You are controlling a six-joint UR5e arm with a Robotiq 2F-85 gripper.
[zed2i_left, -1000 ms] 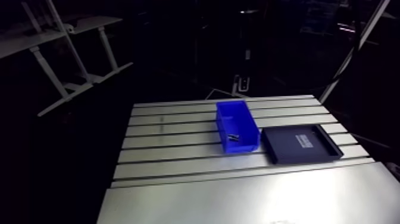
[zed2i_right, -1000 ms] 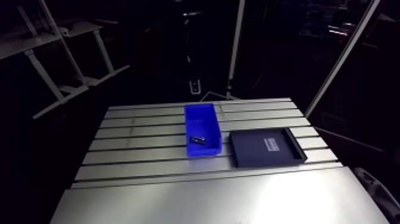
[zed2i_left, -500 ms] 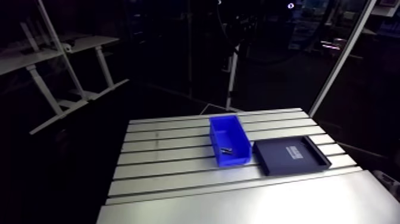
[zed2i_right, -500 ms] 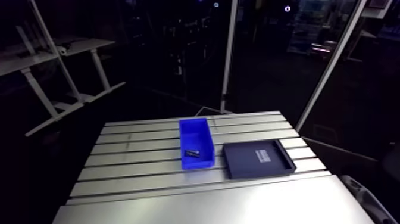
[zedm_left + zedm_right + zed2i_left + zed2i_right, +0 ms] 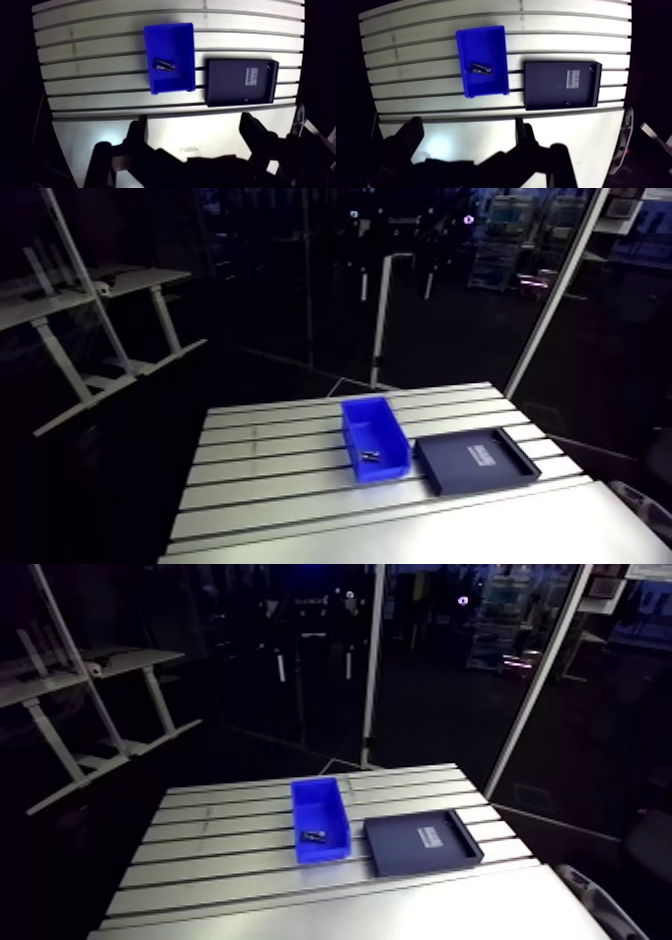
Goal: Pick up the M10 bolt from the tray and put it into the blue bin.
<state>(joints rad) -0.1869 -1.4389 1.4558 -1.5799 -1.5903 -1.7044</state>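
I judge the job done: the M10 bolt [image 5: 164, 64] lies inside the blue bin [image 5: 172, 82], and the tray [image 5: 225, 85] just beside the bin shows its label and two small parts. My tool [image 5: 194, 125] hangs well above the bin, fingers spread wide, gripping nothing. The table [image 5: 90, 60] gives open room beyond the bin; past the tray its edge is near.

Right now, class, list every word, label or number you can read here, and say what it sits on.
White label on the dark tray: printed lines, too small to read.
Blue bin, bolt, table: no readable text.
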